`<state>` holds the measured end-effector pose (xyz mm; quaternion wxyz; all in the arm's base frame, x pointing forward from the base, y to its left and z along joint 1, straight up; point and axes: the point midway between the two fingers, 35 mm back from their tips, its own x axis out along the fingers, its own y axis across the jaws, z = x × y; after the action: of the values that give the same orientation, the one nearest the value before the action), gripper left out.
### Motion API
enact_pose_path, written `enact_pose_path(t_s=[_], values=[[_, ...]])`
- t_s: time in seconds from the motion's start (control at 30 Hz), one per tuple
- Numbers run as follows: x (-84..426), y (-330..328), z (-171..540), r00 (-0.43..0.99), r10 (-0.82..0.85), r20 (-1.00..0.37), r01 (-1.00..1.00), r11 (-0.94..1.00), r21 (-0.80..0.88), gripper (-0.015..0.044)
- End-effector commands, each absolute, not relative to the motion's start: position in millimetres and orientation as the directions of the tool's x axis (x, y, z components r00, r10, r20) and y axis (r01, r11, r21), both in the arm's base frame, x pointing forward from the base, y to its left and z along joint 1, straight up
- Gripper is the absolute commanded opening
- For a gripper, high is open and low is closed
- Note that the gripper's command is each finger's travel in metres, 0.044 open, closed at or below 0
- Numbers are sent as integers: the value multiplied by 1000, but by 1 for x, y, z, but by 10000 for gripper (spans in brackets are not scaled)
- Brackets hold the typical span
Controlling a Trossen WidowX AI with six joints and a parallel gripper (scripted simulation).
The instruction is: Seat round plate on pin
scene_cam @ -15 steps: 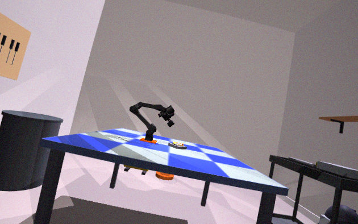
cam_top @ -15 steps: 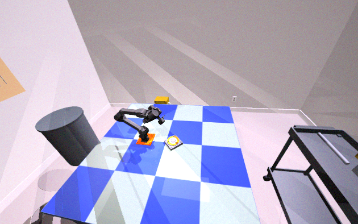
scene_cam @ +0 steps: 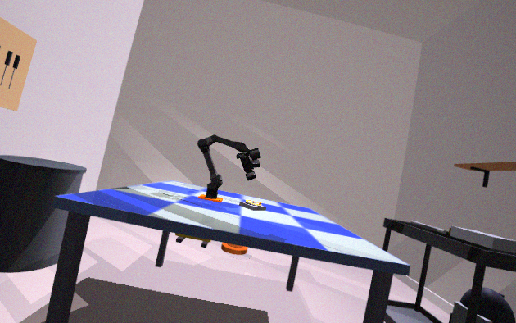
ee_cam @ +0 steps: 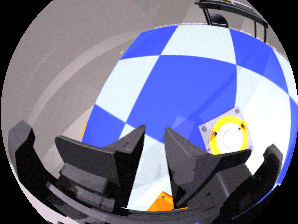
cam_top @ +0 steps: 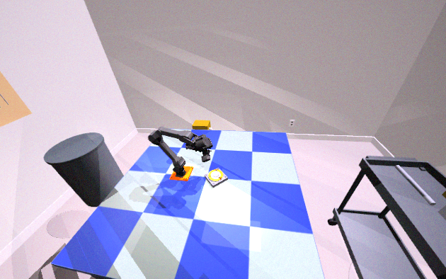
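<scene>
Yellow-rimmed with a white centre, the plate [cam_top: 215,175] sits on its grey square base [cam_top: 220,181] on the blue-and-white checked desk [cam_top: 226,226] — below the jaws [cam_top: 206,158] and a little ahead of them. The jaws hang in the air well above the desk, tilted downward, touching nothing. They are drawn nearly together, a narrow gap left between the dark fingers, with nothing held there. In the wrist view the plate [ee_cam: 230,135] lies ahead of the jaws and off to the right. The orange tab and the pin are too small to make out. The arm's orange mount [cam_top: 181,173] stands on the desk behind the jaws — near the base, not touching it.
</scene>
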<state>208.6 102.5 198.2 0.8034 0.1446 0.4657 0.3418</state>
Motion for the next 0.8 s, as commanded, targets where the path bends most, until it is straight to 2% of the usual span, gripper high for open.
enact_pose_path(t_s=[0.0, 0.1, 0.27, 0.47, 0.77], values=[[242, 75, 177, 294, 514, -805, -290, 851, 438, 0], [254, 63, 169, 268, 443, -856, -248, 890, 383, 0], [287, 20, 139, 138, 190, -972, -149, 974, 169, 0], [310, -6, 120, 29, 14, -999, -124, 992, 10, 0], [311, -7, 116, 24, 6, -1000, -124, 992, 3, 0]])
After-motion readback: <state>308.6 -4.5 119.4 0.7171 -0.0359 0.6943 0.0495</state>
